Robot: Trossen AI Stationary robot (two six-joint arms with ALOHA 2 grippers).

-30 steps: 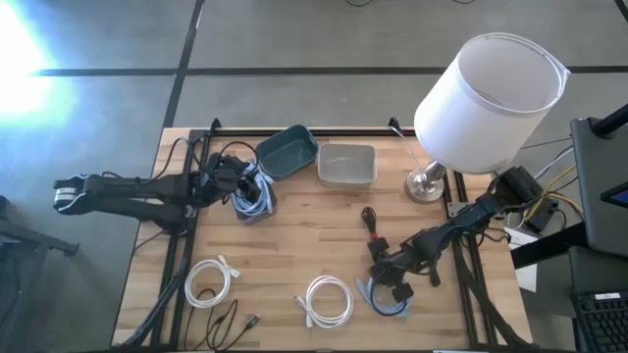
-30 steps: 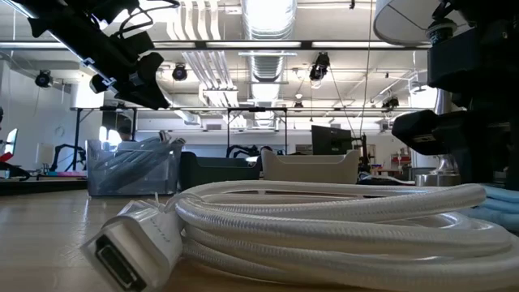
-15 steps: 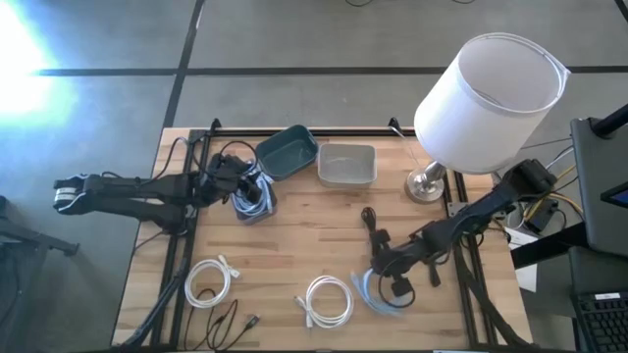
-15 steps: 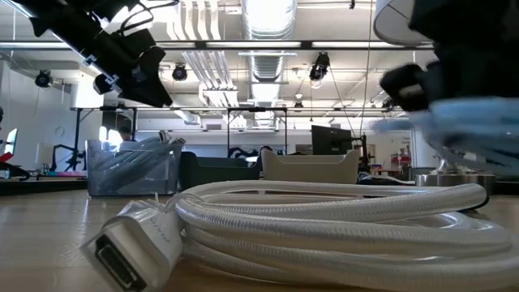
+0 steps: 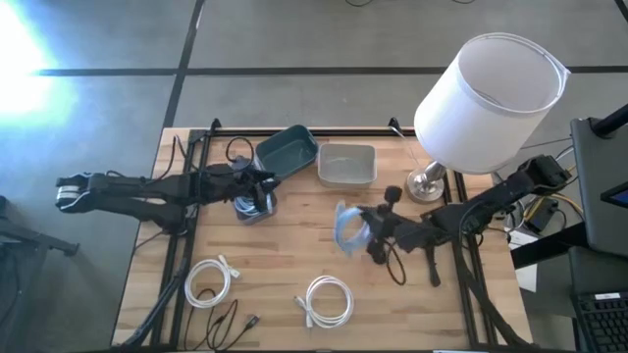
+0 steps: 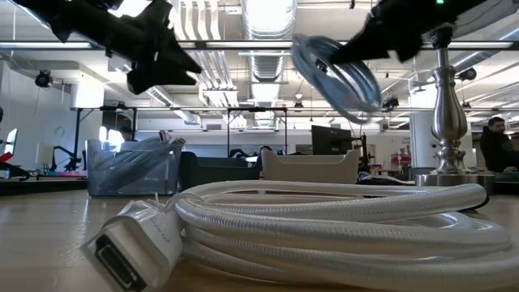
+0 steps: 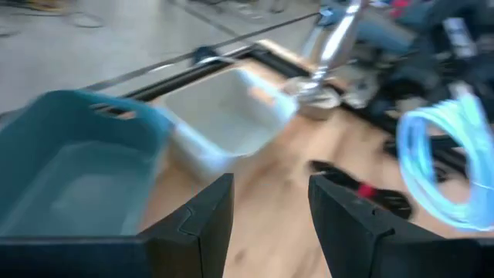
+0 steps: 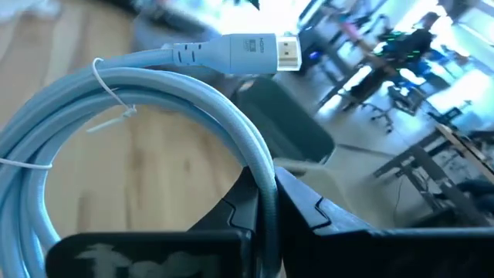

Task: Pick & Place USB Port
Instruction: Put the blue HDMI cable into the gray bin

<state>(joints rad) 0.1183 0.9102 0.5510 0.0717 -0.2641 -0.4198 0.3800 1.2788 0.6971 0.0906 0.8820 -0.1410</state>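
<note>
Standing over the wooden table, I saw the right gripper lifted above the middle of the board, its fingers pinched closed on a coiled light-blue cable. The coil hung clear of the wood, tilted, with its pale connector plug sticking out past the loop in the right wrist view. From table height the same blue coil floated high in the air, gripped at its upper edge.

The left gripper hovered near the back left of the table, just beside a clear bin stuffed with blue and white cables. Its two dark fingers stood apart with nothing between them. Ahead of it sat a teal bin and, touching it, a grey bin.

A coiled white cable lay at the front centre, another white coil at the front left, and a thin black cable near the front edge. A silver lamp with a white shade stood at the back right.
</note>
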